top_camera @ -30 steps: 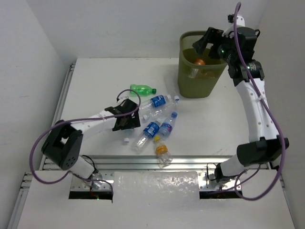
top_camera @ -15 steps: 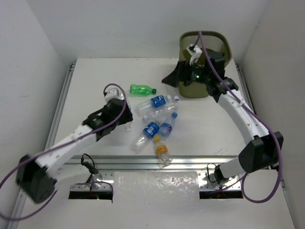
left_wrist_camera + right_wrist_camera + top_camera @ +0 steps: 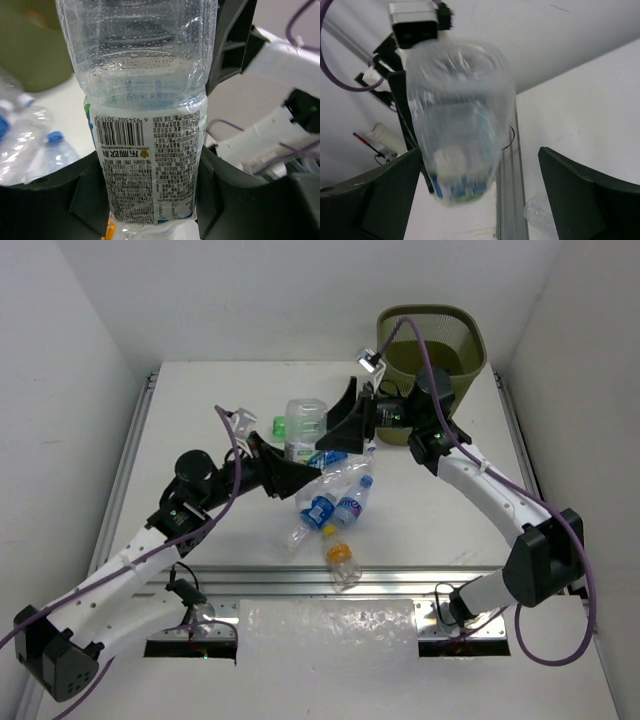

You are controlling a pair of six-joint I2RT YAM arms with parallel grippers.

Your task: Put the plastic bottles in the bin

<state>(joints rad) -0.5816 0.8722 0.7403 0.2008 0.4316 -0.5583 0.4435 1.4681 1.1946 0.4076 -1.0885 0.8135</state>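
My left gripper [image 3: 297,464] is shut on a clear bottle with a white label [image 3: 304,427] and holds it upside down above the table. In the left wrist view that bottle [image 3: 149,150] fills the space between the dark fingers [image 3: 85,195]. My right gripper [image 3: 336,426] stands open just right of it. In the right wrist view the bottle [image 3: 457,125] is blurred, close to the left finger [image 3: 370,195]. Several bottles lie on the table: blue-labelled ones [image 3: 320,508], a crushed clear one [image 3: 340,476], an orange-capped one [image 3: 342,562] and a green one [image 3: 281,424]. The olive bin [image 3: 432,310] stands at the back right.
A metal rail [image 3: 300,578] runs along the table's near edge. White walls close in the left, back and right sides. The right arm [image 3: 490,495] stretches from its base past the front of the bin.
My left gripper closed on the clear bottle and lifted it off the table toward the middle. The right arm came from over the bin down to the held bottle.
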